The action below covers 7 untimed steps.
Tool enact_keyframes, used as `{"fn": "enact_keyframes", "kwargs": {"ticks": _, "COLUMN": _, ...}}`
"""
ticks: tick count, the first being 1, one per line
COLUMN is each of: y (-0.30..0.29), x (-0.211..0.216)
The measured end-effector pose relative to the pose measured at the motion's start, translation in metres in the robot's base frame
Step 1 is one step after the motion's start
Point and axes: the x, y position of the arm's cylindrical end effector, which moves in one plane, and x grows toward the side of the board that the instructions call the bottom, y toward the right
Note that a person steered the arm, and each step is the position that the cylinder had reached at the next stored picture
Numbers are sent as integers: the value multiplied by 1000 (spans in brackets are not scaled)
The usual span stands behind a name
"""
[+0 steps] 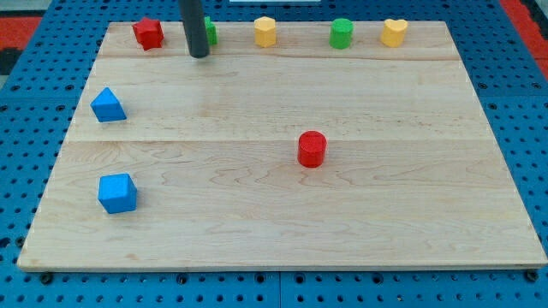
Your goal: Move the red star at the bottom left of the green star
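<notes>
The red star (pixel 148 33) lies at the top left of the wooden board (pixel 282 222). A green block (pixel 210 32), whose shape I cannot make out, sits to the red star's right near the top edge and is mostly hidden behind my rod. My tip (pixel 199 55) rests on the board just below and slightly left of the green block, to the right of the red star and apart from it.
Along the top edge lie a yellow block (pixel 265 32), a green cylinder (pixel 342 33) and a yellow heart (pixel 394 32). A red cylinder (pixel 312 149) stands near the middle. A blue triangle (pixel 108 105) and a blue cube (pixel 117 192) lie at the left.
</notes>
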Motion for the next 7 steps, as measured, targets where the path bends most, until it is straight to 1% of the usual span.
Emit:
{"fn": "enact_keyframes", "kwargs": {"ticks": 1, "y": 140, "x": 16}}
{"fn": "enact_keyframes", "kwargs": {"ticks": 2, "y": 242, "x": 5}}
{"fn": "enact_keyframes", "kwargs": {"ticks": 3, "y": 288, "x": -29}}
{"fn": "enact_keyframes", "kwargs": {"ticks": 5, "y": 286, "x": -59}}
{"fn": "enact_keyframes", "kwargs": {"ticks": 6, "y": 272, "x": -34}}
{"fn": "enact_keyframes", "kwargs": {"ticks": 7, "y": 237, "x": -42}}
